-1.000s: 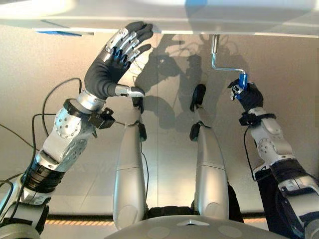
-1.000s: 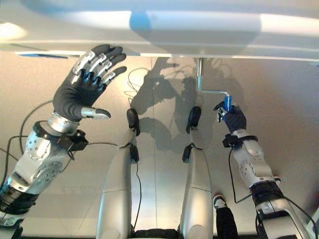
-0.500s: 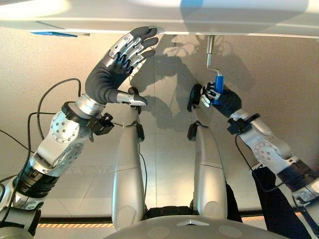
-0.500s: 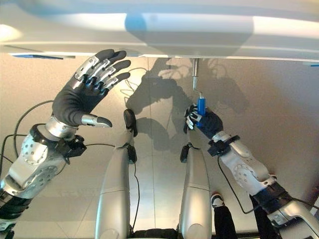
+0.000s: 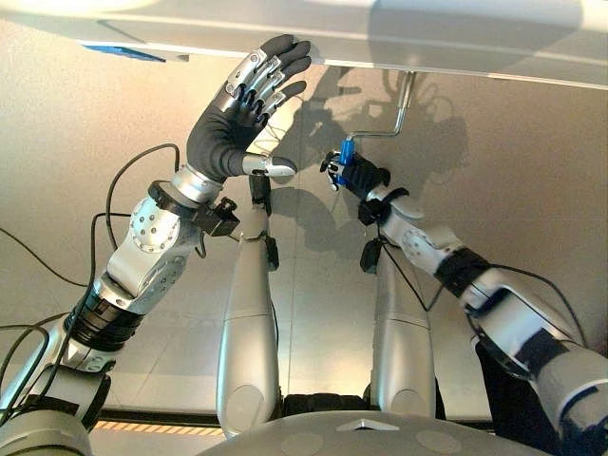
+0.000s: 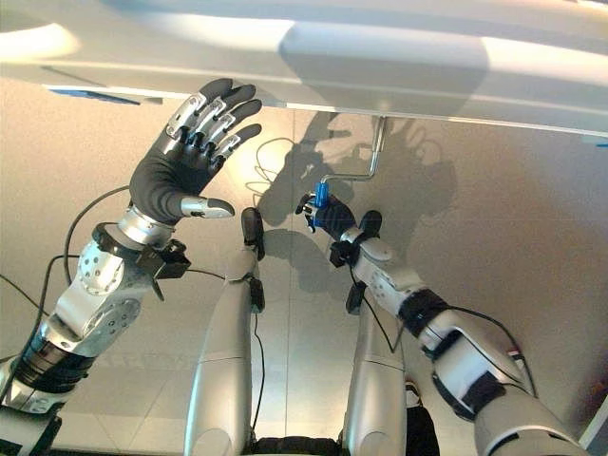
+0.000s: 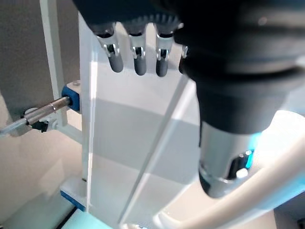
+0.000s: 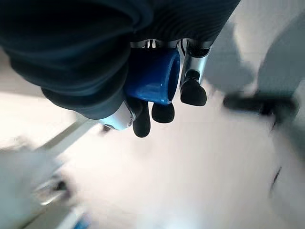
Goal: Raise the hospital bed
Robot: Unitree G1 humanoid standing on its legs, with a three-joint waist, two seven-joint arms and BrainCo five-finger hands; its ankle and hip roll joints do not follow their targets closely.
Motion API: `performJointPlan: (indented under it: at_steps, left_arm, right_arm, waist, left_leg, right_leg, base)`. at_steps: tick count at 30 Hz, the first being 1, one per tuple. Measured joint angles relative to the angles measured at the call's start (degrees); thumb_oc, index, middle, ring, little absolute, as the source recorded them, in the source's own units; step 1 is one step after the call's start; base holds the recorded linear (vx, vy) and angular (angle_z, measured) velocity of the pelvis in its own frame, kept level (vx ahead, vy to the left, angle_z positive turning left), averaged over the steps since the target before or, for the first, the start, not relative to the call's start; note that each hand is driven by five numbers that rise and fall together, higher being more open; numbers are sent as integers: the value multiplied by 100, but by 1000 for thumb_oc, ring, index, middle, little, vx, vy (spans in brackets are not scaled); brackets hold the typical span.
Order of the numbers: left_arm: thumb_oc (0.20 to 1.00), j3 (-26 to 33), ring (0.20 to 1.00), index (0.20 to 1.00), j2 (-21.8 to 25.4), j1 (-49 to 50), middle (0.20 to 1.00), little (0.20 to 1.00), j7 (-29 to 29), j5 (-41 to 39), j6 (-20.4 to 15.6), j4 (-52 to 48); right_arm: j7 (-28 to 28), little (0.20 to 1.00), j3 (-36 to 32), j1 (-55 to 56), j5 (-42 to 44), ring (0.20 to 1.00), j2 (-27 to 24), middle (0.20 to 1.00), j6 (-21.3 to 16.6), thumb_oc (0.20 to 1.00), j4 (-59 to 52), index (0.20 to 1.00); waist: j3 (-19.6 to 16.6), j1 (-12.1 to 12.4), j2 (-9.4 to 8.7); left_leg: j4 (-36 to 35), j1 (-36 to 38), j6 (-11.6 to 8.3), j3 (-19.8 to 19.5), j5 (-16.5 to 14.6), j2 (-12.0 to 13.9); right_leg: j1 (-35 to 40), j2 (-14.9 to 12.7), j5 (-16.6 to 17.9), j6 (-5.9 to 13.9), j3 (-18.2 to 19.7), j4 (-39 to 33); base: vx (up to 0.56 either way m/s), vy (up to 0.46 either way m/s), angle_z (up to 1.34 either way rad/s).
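- The hospital bed point(image 5: 399, 38) shows as a pale, broad edge across the far side of the scene, above the beige floor point(image 5: 532, 190).
- A silver crank point(image 5: 399, 104) hangs down from the bed's underside, a little to the robot's right of the bed's middle — its rod drops from the edge, bends sideways and ends in a blue handle point(image 5: 346, 152).
- The right hand point(image 5: 355, 174) is closed round that blue handle; in the right wrist view the dark-tipped fingers point(image 8: 162, 110) curl under the blue cylinder point(image 8: 153, 78) and the dark cover wraps its other side.
- With the handle in its grasp, the right hand sits below the bed's edge and to the robot's left of the crank's rod, the right arm stretched far forward towards the bed.
- The left hand point(image 5: 231, 123) is raised near the bed's edge, well to the robot's left of the crank, open — fingers straight and spread, thumb sticking out sideways, holding nothing.
- Its fingertips point(image 5: 290, 49) reach up to the bed's edge; whether they touch it I cannot tell.
- In the left wrist view the left hand's straight fingers point(image 7: 138, 50) point at a white panel of the bed point(image 7: 133, 143), with a silver rod in a blue fitting point(image 7: 71, 98) beside that panel.
- A strip of blue point(image 5: 119, 52) shows on the bed's underside, further to the robot's left than the left hand.
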Motion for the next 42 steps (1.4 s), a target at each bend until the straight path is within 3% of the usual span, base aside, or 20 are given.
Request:
performJointPlan:
  at_steps: [1,5,15,19,35,39,40,42]
  left_arm:
    - [1000,-93,1000,1000,-91,-32,1000,1000,9,-15,1,15]
    - [1000,-435,1000,1000,-202,-333,1000,1000,-1,-70,2,66]
    - [1000,-526,1000,1000,-74,-526,1000,1000,-108,-70,47,64]
    - [1000,-531,1000,1000,-33,-516,1000,1000,-166,-72,44,56]
    - [1000,-514,1000,1000,462,-536,1000,1000,-255,-71,30,-48]
    - [1000,-112,1000,1000,456,-122,1000,1000,-297,-70,12,-253]
    - [1000,235,1000,1000,349,257,1000,1000,-298,-64,5,-361]
    - [1000,725,1000,1000,181,969,1000,1000,-253,-53,37,-412]
  right_arm:
    - [-85,200,-255,-306,-341,200,314,200,-59,200,1005,200]
    - [-331,200,-863,-991,-1196,200,559,200,59,200,2831,200]
    - [-463,200,-1831,-688,-1692,200,-311,200,216,200,2991,200]
    - [-414,200,-2091,-439,-1673,200,-1066,200,168,200,2941,200]
    - [-32,200,-2610,-183,-1451,200,-1238,200,-49,200,2778,200]
    - [-93,200,-2760,591,-895,200,-1316,200,-168,200,1290,200]
    - [-302,200,-2971,1477,-497,200,-1402,200,-222,200,-388,200]
    - [-242,200,-3146,2968,-394,200,-1427,200,-507,200,-2634,200]
  waist:
    - [-4,65,14]
    - [-22,266,179]
    - [-19,226,422]
    - [-28,92,430]
    - [2,-46,333]
    - [2,-285,270]
    - [20,-413,230]
    - [10,-657,115]
  left_leg:
    - [-1,19,-1,-3,0,-2]
    - [-9,-23,16,-12,26,-30]
    - [38,-169,88,35,1,-124]
    - [65,-173,117,49,-19,-172]
    - [162,-265,260,150,-67,-285]
    - [290,-340,326,173,-143,-315]
    - [323,-355,310,193,-169,-313]
    - [464,-283,289,210,-300,-245]
  right_leg:
    - [15,4,-4,-5,0,6]
    - [-19,-14,-1,-2,-16,14]
    - [-207,-126,-33,67,62,93]
    - [-197,-158,-10,90,79,84]
    - [-251,-301,54,216,205,41]
    - [-251,-309,79,286,287,-4]
    - [-261,-304,69,298,300,0]
    - [-190,-240,24,304,362,43]
  base:
    - [0,0,0]
    - [-38,15,4]
    - [22,19,2]
    - [-14,-2,0]
    - [-1,-4,2]
    - [13,-1,-1]
    - [-4,-10,-6]
    - [11,-16,-19]
